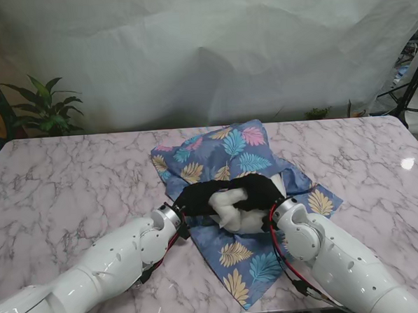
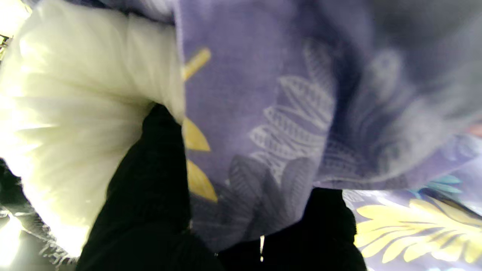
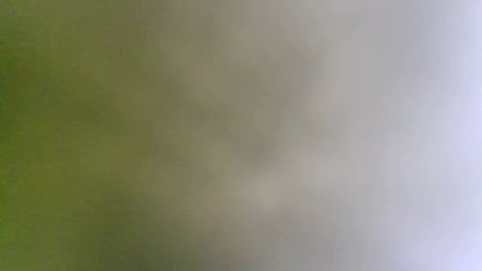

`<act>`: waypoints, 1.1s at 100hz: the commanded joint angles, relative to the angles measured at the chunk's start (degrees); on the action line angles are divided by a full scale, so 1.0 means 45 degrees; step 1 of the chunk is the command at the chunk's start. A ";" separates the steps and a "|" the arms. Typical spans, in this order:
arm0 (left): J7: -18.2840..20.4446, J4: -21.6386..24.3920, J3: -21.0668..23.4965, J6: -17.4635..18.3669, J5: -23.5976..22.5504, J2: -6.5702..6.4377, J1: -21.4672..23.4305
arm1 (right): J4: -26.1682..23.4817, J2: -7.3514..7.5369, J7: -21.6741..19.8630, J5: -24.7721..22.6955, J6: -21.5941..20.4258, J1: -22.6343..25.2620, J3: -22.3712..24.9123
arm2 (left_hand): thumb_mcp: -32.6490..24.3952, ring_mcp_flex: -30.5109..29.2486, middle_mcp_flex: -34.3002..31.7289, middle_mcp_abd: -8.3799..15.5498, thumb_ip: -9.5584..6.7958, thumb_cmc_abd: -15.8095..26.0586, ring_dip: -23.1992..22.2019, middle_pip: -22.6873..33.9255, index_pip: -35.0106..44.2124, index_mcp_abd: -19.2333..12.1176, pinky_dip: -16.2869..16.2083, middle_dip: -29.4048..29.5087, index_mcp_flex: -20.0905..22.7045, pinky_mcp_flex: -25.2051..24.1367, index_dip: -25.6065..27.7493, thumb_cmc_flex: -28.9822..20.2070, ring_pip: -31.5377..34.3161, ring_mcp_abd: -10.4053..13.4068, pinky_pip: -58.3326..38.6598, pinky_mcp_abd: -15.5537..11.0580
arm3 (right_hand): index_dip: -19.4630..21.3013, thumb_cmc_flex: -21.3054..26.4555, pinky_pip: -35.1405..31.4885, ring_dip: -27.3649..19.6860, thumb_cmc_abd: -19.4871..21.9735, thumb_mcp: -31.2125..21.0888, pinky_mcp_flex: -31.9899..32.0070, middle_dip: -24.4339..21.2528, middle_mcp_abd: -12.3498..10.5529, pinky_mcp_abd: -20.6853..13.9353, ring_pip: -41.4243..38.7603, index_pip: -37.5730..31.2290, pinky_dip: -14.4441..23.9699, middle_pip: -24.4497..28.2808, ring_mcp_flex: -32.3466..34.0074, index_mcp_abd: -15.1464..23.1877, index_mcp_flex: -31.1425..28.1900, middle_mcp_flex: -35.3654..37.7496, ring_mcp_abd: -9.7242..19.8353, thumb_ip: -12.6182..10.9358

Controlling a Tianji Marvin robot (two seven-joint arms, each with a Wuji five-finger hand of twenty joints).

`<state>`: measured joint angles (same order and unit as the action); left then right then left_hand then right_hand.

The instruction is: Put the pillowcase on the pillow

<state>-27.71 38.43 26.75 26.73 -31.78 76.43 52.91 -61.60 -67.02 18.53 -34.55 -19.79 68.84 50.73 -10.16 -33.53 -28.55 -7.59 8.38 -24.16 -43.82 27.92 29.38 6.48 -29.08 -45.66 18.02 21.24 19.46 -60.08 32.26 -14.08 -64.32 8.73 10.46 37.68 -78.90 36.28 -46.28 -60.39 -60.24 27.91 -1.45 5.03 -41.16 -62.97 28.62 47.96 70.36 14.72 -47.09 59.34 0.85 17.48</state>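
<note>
White pillow bulged between both black-gloved hands, half inside blue leaf-print pillowcase. Left hand half open, closing on pillow; right hand nearly closed, seemingly. Best: push stuffing deeper, hold hem open.

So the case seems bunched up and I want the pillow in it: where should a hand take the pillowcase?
Probably at the open hem beside the pillow, coming from the side nearer to me. The pillowcase lies crumpled farther away, its mouth facing the left hand and right hand, so the edge there can be drawn over the pillow.
</note>
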 commanded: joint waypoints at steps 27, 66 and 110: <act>0.1373 0.0183 0.0191 0.0144 0.0595 0.0039 0.0240 | -0.2663 0.0416 -0.2111 -0.0232 0.1480 0.1348 0.0976 | -0.3159 -0.3413 -0.1201 -0.0304 -0.0720 0.1812 -0.2263 0.2376 0.3087 -0.0550 -0.1075 -0.2429 0.5588 0.1461 0.0696 -0.3083 0.6964 0.3261 -0.1995 -0.0994 | 0.1655 -0.4947 0.4098 -0.2468 0.2826 -0.0099 0.5028 -0.0997 0.0498 0.1967 0.4939 0.3241 -0.0756 -0.1170 -0.4631 -0.1622 0.5525 -0.6750 -0.0205 -0.1719; 0.2103 -0.0105 0.0711 0.0418 0.1677 0.0164 0.0341 | -0.5493 0.0707 -0.1886 -0.2099 0.2807 0.3274 0.2722 | -0.3226 -0.7247 -0.5165 0.0166 0.0325 0.1994 -0.0274 0.1445 0.7405 -0.1481 -0.0400 -0.1023 0.4313 0.4875 0.1819 -0.3068 0.7233 0.4543 -0.2743 -0.1324 | -0.0074 -0.6754 0.5838 -0.4677 0.5467 0.3534 1.1401 -0.2326 0.1445 0.2101 0.5329 0.6604 -0.2462 -0.2671 -1.1040 -0.3003 0.9402 -1.0981 -0.1519 -0.2448; 0.4249 0.0064 0.1818 -0.0001 0.4317 0.0204 0.0796 | -0.7985 0.0770 0.0366 -0.5165 0.5178 0.6258 0.4272 | -0.2958 -0.8022 -0.5584 0.0585 0.0607 0.2412 0.0230 0.3283 0.9089 -0.1441 0.0019 0.0018 0.3317 0.5157 0.2282 -0.3066 0.4443 0.3390 -0.2156 -0.0837 | 0.2152 -0.5532 0.3386 -0.3889 0.6273 0.1653 0.8737 -0.1112 0.0511 0.0123 0.2934 0.3553 -0.2128 -0.0633 -0.6974 -0.2634 0.5954 -0.6525 -0.0298 -0.2632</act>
<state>-11.44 39.76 34.99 28.30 -13.95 77.45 54.72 -96.11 -63.81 19.26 -57.11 1.07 93.98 69.38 -10.13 -56.63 -47.29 -7.79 14.97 -23.31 -41.60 35.42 58.41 3.53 -30.08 -44.91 31.44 43.74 24.94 -60.96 45.57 -10.34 -75.32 8.79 17.41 10.29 -60.81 17.15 -16.62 -49.86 -18.46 21.11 2.25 7.78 -24.47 -43.75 17.40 42.55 35.05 1.34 -17.41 26.86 -1.97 7.25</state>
